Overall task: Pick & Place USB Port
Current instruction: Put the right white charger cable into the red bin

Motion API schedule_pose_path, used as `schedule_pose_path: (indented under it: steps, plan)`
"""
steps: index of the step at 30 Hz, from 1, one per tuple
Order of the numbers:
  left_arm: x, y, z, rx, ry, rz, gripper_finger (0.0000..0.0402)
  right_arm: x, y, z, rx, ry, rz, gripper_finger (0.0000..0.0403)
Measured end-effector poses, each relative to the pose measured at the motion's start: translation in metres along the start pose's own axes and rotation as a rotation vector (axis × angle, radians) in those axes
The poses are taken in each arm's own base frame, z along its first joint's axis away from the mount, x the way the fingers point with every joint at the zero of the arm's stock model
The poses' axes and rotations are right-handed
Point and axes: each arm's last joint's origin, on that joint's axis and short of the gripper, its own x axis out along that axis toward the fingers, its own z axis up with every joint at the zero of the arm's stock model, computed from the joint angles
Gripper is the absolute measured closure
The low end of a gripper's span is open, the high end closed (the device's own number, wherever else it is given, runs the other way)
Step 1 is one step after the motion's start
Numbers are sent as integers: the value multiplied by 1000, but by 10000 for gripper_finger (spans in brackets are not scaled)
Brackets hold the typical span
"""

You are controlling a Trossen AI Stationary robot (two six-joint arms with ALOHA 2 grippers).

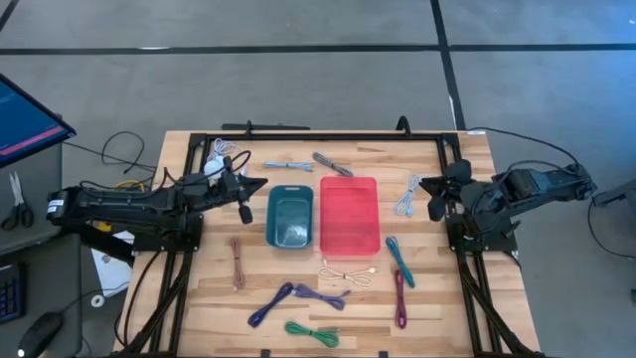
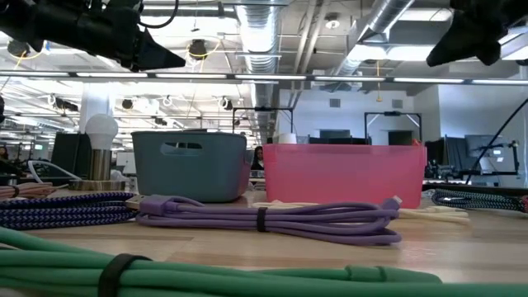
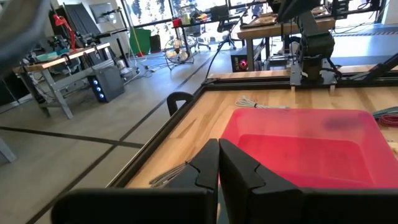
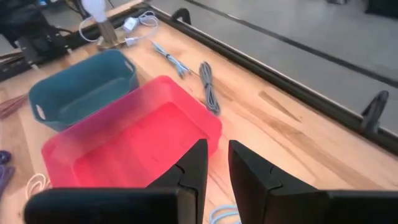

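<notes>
**Hovering on either side of the bins, nothing picked up yet**

Hanging out above the table [image 1: 199,149] with both arms raised. My left gripper [image 1: 260,185] sits by the left edge of the teal bin [image 1: 290,216], fingers [image 3: 245,171] pressed nearly together, empty. My right gripper [image 1: 427,185] waits near the right edge, fingers [image 4: 249,165] a narrow slit apart, also empty. Cables lie everywhere: a purple cable [image 2: 264,219] toward the front edge, a grey cable [image 4: 209,87] behind the pink bin [image 1: 349,214]. Can't tell which one's the USB piece.

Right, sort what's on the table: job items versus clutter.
Job items:
red bin
teal bin
purple cable
green cable
white cable
left gripper
right gripper

Clutter:
light bulb
</notes>
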Motion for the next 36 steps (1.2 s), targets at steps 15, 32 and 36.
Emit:
schedule_pose_path:
  steps: [15,32,36]
  plan:
    - [0,0,0,0,0,0,390,1,6,8,-138,-8,55,345]
    - [0,0,0,0,0,0,390,38,9,-5,77,286,-183,341]
    - [0,0,0,0,0,0,390,52,2,-4,169,349,-304,323]
